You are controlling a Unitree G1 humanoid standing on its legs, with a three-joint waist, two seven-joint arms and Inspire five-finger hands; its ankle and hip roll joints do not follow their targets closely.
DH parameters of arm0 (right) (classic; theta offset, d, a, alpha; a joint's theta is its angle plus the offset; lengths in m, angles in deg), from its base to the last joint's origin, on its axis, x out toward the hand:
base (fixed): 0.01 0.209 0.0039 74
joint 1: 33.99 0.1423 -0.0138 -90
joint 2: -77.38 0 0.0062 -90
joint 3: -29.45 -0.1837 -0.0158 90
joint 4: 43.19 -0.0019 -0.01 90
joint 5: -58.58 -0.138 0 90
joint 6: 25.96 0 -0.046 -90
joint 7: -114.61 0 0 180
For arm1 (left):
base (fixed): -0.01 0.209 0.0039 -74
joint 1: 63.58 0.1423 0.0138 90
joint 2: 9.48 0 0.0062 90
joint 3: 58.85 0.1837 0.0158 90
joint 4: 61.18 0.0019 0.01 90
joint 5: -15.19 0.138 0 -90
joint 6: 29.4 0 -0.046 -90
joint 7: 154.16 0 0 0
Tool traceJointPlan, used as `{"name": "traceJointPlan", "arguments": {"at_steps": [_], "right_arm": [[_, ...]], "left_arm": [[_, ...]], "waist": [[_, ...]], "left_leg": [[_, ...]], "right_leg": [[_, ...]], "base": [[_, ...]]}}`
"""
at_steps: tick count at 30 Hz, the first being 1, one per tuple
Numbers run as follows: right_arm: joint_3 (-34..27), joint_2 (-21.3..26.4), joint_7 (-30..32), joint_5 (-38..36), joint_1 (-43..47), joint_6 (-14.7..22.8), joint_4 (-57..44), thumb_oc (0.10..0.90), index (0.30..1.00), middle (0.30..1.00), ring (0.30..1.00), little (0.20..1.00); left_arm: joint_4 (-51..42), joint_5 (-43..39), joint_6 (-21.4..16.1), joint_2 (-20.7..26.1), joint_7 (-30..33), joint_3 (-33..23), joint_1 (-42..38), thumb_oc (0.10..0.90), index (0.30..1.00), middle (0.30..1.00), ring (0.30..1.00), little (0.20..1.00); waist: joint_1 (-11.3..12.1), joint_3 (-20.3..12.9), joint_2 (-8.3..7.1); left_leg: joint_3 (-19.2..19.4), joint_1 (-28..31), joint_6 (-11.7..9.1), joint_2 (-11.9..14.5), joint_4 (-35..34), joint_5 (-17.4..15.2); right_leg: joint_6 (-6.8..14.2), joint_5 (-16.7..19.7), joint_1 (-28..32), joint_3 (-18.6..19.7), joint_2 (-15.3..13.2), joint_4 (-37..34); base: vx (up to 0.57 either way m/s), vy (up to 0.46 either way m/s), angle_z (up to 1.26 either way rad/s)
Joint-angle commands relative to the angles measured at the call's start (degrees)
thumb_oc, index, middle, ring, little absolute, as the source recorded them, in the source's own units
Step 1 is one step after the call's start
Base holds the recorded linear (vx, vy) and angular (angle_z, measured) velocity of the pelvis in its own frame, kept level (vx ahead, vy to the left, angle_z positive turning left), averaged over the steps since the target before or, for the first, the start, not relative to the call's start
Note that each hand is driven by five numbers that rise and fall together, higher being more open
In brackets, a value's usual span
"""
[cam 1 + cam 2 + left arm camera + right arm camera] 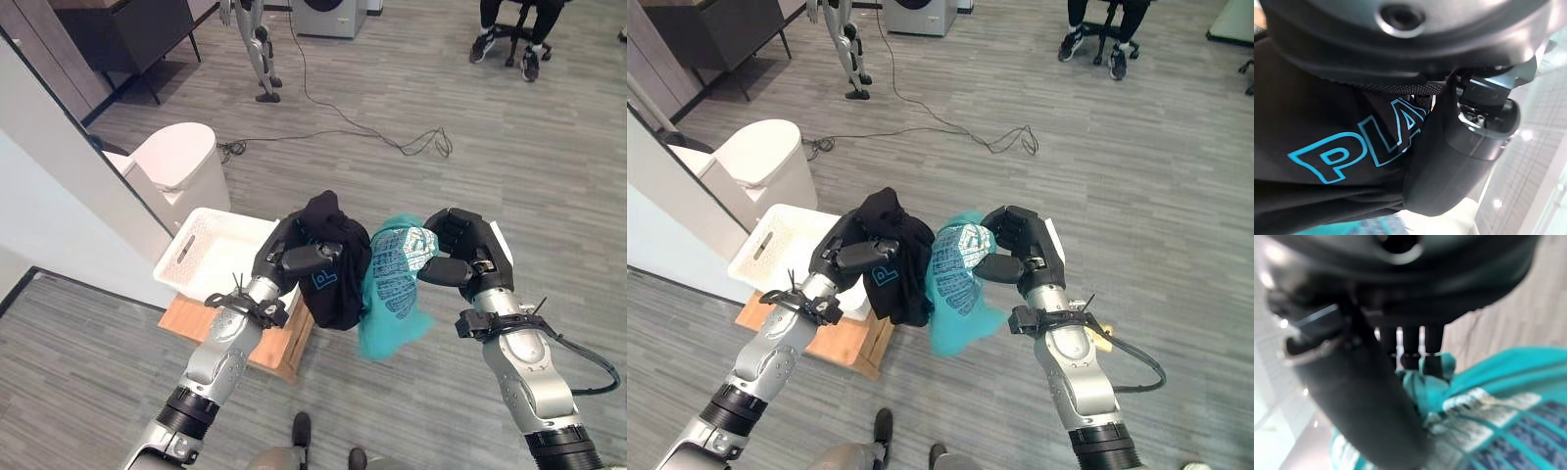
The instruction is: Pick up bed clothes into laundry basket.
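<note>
My left hand [294, 257] is shut on a black garment with turquoise lettering [331, 264], which hangs bunched in the air over the near right corner of the white laundry basket [201, 257]. Its thumb presses into the black cloth [1327, 161] in the left wrist view. My right hand [460, 257] is shut on a teal patterned garment [394, 289] that dangles beside the black one, to the right of the basket. The teal cloth [1488, 401] shows past my right hand's fingers [1410, 345]. The two garments touch each other.
The basket sits on a low wooden stand [260, 343]. A white toilet [181, 162] stands behind it, by a white wall panel [59, 186]. A cable [392, 137] lies on the grey plank floor. A seated person's legs [505, 39] show at the back right, another robot's legs [260, 59] at the back.
</note>
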Motion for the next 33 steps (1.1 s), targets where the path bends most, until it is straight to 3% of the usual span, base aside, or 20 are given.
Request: {"name": "traceJointPlan", "arguments": {"at_steps": [1, 7, 9, 10, 11, 12, 13, 14, 15, 16, 19, 22, 23, 24, 25, 26, 27, 29, 33], "right_arm": [[-0.6, 2.2, 0.1, -0.5, 14.3, 7.2, 1.7, 0.400, 0.300, 0.300, 0.300, 0.300], [1.4, 6.8, 0.5, -2.2, 21.0, 7.5, 6.4, 0.400, 0.300, 0.300, 0.300, 0.300], [3.1, 8.6, 0.2, -2.5, 23.8, 7.3, 7.7, 0.400, 0.300, 0.300, 0.300, 0.300], [3.1, 8.6, 0.2, -2.5, 23.9, 7.3, 7.7, 0.400, 0.300, 0.300, 0.300, 0.300], [2.4, 10.0, 0.2, -1.5, 23.4, 7.0, 7.0, 0.400, 0.300, 0.300, 0.300, 0.300], [1.5, 11.6, 0.1, -1.6, 22.0, 6.9, 7.0, 0.400, 0.300, 0.300, 0.300, 0.300], [1.5, 11.6, 0.1, -1.6, 21.9, 6.9, 7.0, 0.400, 0.300, 0.300, 0.300, 0.300], [-0.1, 12.4, 0.1, -1.6, 20.7, 6.7, 6.8, 0.400, 0.300, 0.300, 0.300, 0.300], [-2.0, 15.2, -0.1, -2.1, 19.1, 7.5, 6.4, 0.400, 0.300, 0.300, 0.300, 0.300], [-2.7, 17.1, 1.0, -2.0, 18.7, 8.7, 8.1, 0.400, 0.300, 0.300, 0.300, 0.300], [-5.0, 18.2, -0.6, -2.8, 16.8, 7.6, 6.6, 0.400, 0.300, 0.300, 0.300, 0.300], [-3.9, 23.5, 1.2, -6.9, 22.6, 8.8, 12.4, 0.400, 0.300, 0.300, 0.300, 0.300], [-4.3, 24.9, 1.6, -7.0, 23.5, 9.0, 12.5, 0.400, 0.300, 0.300, 0.300, 0.300], [-5.3, 26.1, 2.2, -6.7, 23.1, 9.0, 12.2, 0.400, 0.300, 0.300, 0.300, 0.300], [-7.2, 27.6, 2.9, -5.8, 21.7, 8.9, 11.7, 0.400, 0.300, 0.300, 0.300, 0.300], [-8.7, 28.3, 3.7, -5.4, 20.9, 8.9, 11.5, 0.400, 0.300, 0.300, 0.300, 0.300], [-9.5, 28.9, 4.2, -5.4, 20.9, 9.0, 11.7, 0.400, 0.300, 0.300, 0.300, 0.300], [-11.5, 30.2, 5.0, -4.3, 20.2, 9.3, 11.2, 0.400, 0.300, 0.300, 0.300, 0.300], [-10.1, 31.5, 3.8, -4.9, 21.6, 8.7, 12.7, 0.400, 0.300, 0.300, 0.300, 0.300]], "left_arm": [[-7.2, -1.7, -6.3, 2.4, -1.0, -3.2, -0.9, 0.400, 0.300, 0.300, 0.300, 0.300], [-9.1, -3.6, -6.4, 2.5, -1.2, -3.8, 0.6, 0.400, 0.300, 0.300, 0.300, 0.300], [-10.3, -4.3, -6.9, 3.1, -0.7, -4.0, 0.6, 0.400, 0.300, 0.300, 0.300, 0.300], [-10.3, -4.3, -6.8, 3.1, -0.6, -4.0, 0.6, 0.400, 0.300, 0.300, 0.300, 0.300], [-9.9, -4.4, -7.3, 3.1, -0.5, -3.1, -0.7, 0.400, 0.300, 0.300, 0.300, 0.300], [-9.5, -4.8, -7.6, 3.1, -0.8, -2.5, -1.8, 0.400, 0.300, 0.300, 0.300, 0.300], [-9.4, -4.8, -7.6, 3.1, -0.8, -2.5, -1.8, 0.400, 0.300, 0.300, 0.300, 0.300], [-9.1, -4.9, -7.8, 2.9, -1.0, -2.3, -2.1, 0.400, 0.300, 0.300, 0.300, 0.300], [-8.9, -5.1, -8.0, 2.1, -1.6, -1.7, -2.7, 0.400, 0.300, 0.300, 0.300, 0.300], [-8.9, -3.2, -8.8, 1.6, -0.9, -1.4, -2.0, 0.400, 0.300, 0.300, 0.300, 0.300], [-10.5, -4.7, -8.0, 1.9, -2.7, -2.5, -1.2, 0.400, 0.300, 0.300, 0.300, 0.300], [-11.8, -6.8, -8.0, 3.2, -2.8, -6.3, 5.2, 0.400, 0.300, 0.300, 0.300, 0.300], [-11.5, -7.0, -8.2, 2.9, -2.6, -6.9, 6.0, 0.400, 0.300, 0.300, 0.300, 0.300], [-11.3, -7.0, -8.2, 2.4, -2.5, -7.5, 6.2, 0.400, 0.300, 0.300, 0.300, 0.300], [-10.6, -7.0, -8.1, 1.7, -2.4, -8.1, 6.3, 0.400, 0.300, 0.300, 0.300, 0.300], [-9.6, -7.4, -7.6, 1.6, -2.9, -7.8, 6.6, 0.400, 0.300, 0.300, 0.300, 0.300], [-9.4, -7.4, -7.3, 1.7, -3.3, -7.2, 6.7, 0.400, 0.300, 0.300, 0.300, 0.300], [-9.0, -7.1, -6.9, 2.6, -3.4, -7.2, 7.4, 0.400, 0.300, 0.300, 0.300, 0.300], [-9.1, -7.2, -7.3, 3.0, -2.6, -7.9, 9.4, 0.400, 0.300, 0.300, 0.300, 0.300]], "waist": [[4.6, -9.1, -2.95], [7.0, -8.3, -4.98], [8.3, -6.6, -5.05], [8.3, -6.6, -5.19], [6.4, -4.8, -4.48], [4.8, -4.8, -4.19], [4.8, -4.9, -4.19], [4.1, -5.1, -3.86], [3.8, -5.4, -3.57], [4.2, -5.1, -3.93], [4.2, -5.2, -4.20], [5.4, -5.4, -5.19], [5.3, -5.0, -5.45], [4.4, -4.6, -5.74], [2.5, -4.5, -6.39], [1.7, -5.1, -6.69], [1.6, -5.5, -6.61], [1.0, -7.1, -5.01], [1.2, -8.5, -4.70]], "left_leg": [[1.0, -0.4, -4.2, 0.3, 4.2, -11.2], [0.5, -2.0, -5.1, 0.1, 8.9, -13.0], [-1.1, -1.6, -3.9, 0.4, 10.1, -14.5], [-1.1, -1.7, -3.8, 0.2, 10.2, -14.5], [-4.3, -1.4, -3.9, 0.0, 10.3, -14.1], [-7.3, -1.7, -4.4, -0.3, 10.8, -13.7], [-7.3, -1.4, -4.3, -0.3, 10.8, -14.1], [-9.0, -1.8, -4.7, -0.6, 10.8, -13.5], [-13.1, -2.1, -5.0, -1.8, 10.8, -13.3], [-14.5, -2.4, -5.5, -2.3, 11.1, -13.2], [-16.2, -2.7, -6.3, -2.4, 10.8, -12.6], [-17.8, -3.8, -9.2, -1.1, 10.6, -10.8], [-16.2, -4.5, -9.3, -0.8, 11.4, -10.7], [-11.7, -5.6, -9.1, 0.0, 13.2, -11.3], [-0.1, -6.0, -8.3, 3.2, 15.3, -11.6], [6.7, -5.3, -7.9, 6.0, 17.0, -13.1], [7.8, -4.8, -8.5, 6.6, 16.4, -13.7], [6.5, -2.2, -8.6, 6.6, 8.1, -11.2], [6.2, -0.4, -8.2, 5.6, 4.2, -9.9]], "right_leg": [[3.3, 2.6, -3.0, 2.5, -5.9, -6.0], [3.2, 1.9, -3.2, 0.3, -6.2, -4.0], [5.4, 2.7, -8.3, 0.1, -6.3, 10.0], [5.4, 2.4, -8.8, 0.2, -6.5, 10.8], [6.9, 4.1, -13.0, 5.1, -4.8, 19.0], [6.2, 2.0, -12.8, 10.9, -2.2, 16.4], [6.2, 1.6, -12.6, 10.7, -2.3, 16.4], [5.3, 0.4, -11.9, 14.2, -1.2, 13.1], [3.7, -2.2, -10.3, 21.5, 0.3, 7.4], [2.7, -1.2, -9.1, 21.1, -0.2, 3.8], [2.3, -0.5, -7.4, 18.8, -0.7, 0.7], [0.6, 0.9, -4.5, 14.6, -0.3, -3.5], [0.3, 1.1, -4.5, 13.5, -0.6, -3.2], [0.4, 1.0, -4.7, 12.0, -1.3, -2.8], [0.7, 1.5, -5.2, 9.2, -2.6, -2.4], [0.9, 0.8, -5.2, 6.9, -3.5, -2.4], [1.0, 0.7, -5.1, 6.0, -3.8, -3.2], [1.5, 1.4, -5.1, 3.8, -2.9, -4.1], [1.8, 1.2, -4.8, 2.3, -3.0, -4.4]], "base": [[0.01, 0.058, 0.16], [0.00, -0.015, 0.27], [-0.02, -0.003, 0.23], [-0.03, 0.005, 0.59], [-0.01, -0.049, 0.83], [0.03, -0.052, 1.41], [0.05, -0.049, 1.72], [0.10, -0.063, 1.98], [0.11, -0.120, 1.72], [0.11, -0.116, 1.75], [0.00, -0.187, 1.19], [0.02, -0.283, 0.98], [-0.05, -0.199, 1.06], [-0.13, -0.091, 0.92], [-0.11, -0.076, 1.04], [-0.10, -0.058, 1.32], [-0.02, -0.033, 1.52], [-0.01, -0.004, 1.17], [0.04, 0.040, 0.24]]}}
